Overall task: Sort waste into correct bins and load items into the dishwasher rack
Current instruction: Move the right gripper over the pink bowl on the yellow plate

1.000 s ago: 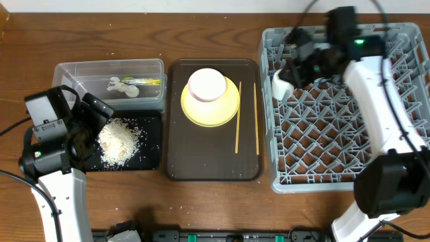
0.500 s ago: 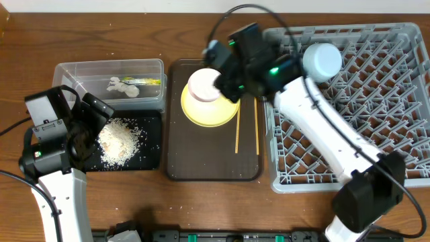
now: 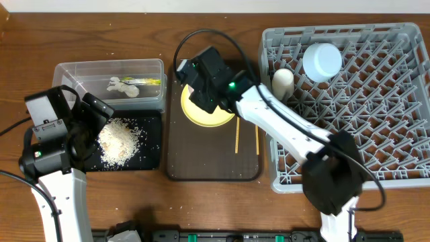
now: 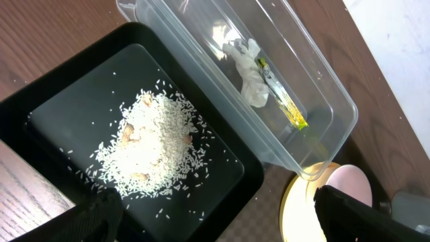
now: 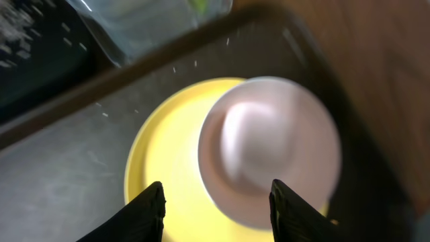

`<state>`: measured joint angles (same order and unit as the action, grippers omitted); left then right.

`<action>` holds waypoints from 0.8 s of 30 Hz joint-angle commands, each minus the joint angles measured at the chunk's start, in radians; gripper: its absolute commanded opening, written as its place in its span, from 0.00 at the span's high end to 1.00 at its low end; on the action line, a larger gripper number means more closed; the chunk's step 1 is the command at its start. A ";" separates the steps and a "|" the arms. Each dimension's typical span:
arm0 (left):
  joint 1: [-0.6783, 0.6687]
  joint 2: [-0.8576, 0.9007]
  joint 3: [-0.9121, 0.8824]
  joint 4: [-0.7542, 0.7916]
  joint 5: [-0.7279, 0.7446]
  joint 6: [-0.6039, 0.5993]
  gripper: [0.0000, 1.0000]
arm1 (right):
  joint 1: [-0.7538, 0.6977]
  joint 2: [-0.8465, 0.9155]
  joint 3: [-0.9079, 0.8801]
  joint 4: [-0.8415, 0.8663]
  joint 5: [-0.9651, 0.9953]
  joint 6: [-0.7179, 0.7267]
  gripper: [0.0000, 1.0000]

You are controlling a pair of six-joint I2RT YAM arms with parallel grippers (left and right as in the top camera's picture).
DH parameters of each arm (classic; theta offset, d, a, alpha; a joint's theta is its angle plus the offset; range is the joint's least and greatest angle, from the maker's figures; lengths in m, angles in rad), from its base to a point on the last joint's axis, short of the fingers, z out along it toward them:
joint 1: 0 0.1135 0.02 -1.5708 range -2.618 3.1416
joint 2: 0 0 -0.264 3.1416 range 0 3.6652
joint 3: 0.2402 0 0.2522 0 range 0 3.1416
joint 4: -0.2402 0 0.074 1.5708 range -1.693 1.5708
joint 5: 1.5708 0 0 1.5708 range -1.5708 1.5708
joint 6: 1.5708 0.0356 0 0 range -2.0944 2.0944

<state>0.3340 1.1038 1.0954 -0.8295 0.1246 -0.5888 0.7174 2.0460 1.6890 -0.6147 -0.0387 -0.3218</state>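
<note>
An upright white bowl (image 5: 269, 148) sits on the yellow plate (image 5: 161, 161) on the brown serving tray (image 3: 201, 158). My right gripper (image 5: 216, 208) is open just above them, one finger on each side of the bowl's near rim; in the overhead view the right gripper (image 3: 201, 91) hides the bowl. Two chopsticks (image 3: 237, 134) lie on the tray right of the plate (image 3: 215, 117). The pale blue bowl (image 3: 322, 62) and small white cup (image 3: 283, 81) sit in the grey rack (image 3: 349, 134). My left gripper (image 4: 222, 222) is open and empty over the black tray (image 4: 67, 101) of rice crumbs (image 4: 154, 144).
The clear tub (image 4: 322, 114) behind the black tray holds the white paper scrap (image 4: 248, 67) and yellow-green wrapper (image 4: 285, 104). The right arm stretches from the front right across the rack's left edge. The rack's upright pegs stand along the tray's right side.
My right arm swung left from the rack's back-left corner, leaving the white cup there, and is now over the bowl and plate. The left arm has not moved.
</note>
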 commanded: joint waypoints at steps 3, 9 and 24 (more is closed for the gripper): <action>0.005 0.002 0.015 0.000 -0.005 -0.008 0.06 | 0.003 0.085 -0.010 0.040 0.015 -0.008 0.51; 0.005 0.002 0.015 0.000 -0.005 -0.008 0.06 | 0.002 0.133 -0.010 0.063 0.015 -0.008 0.51; 0.005 0.002 0.015 0.000 -0.005 -0.008 0.06 | 0.002 0.140 -0.010 0.016 0.012 -0.007 0.63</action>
<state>0.3340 1.1038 1.0954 -0.8295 0.1246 -0.5903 0.7174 2.1704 1.6844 -0.5976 -0.0257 -0.3252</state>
